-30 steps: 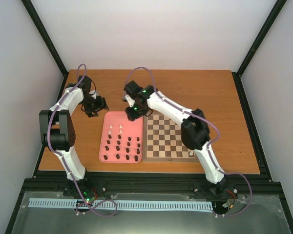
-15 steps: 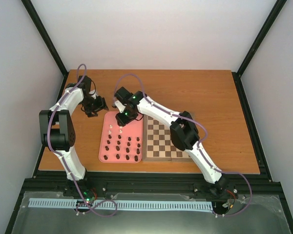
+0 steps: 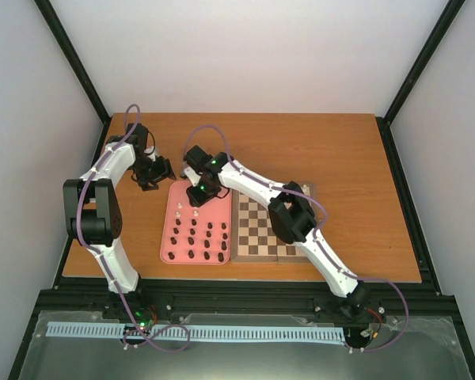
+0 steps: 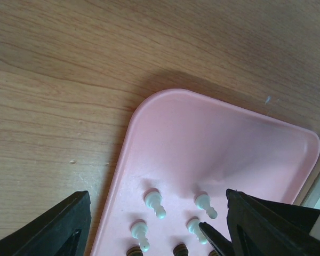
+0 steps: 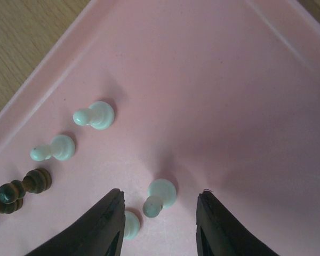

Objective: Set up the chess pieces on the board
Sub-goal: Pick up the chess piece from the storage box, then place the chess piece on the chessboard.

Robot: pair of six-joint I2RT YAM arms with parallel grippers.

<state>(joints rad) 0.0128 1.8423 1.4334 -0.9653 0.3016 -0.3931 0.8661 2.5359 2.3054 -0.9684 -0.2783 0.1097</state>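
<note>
Right gripper straddles a white pawn in the tray, jaws apart; left gripper hangs wide open nearby.

Bright, diffuse light from above, soft shadow across the pink tray, faint shadows beside the chess pieces, wrist views slightly soft.

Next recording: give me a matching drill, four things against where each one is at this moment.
Things:
1. left pincer
2. right pincer
3. dark brown chess pieces
4. checkered wooden chessboard

Places:
A. straddling a small white pawn
B. right of the pink rectangular tray
C. over the wooden table, off the tray's far left corner
D. in rows in the tray's near half

Pairs: 1-C; 2-A; 3-D; 4-B
</note>
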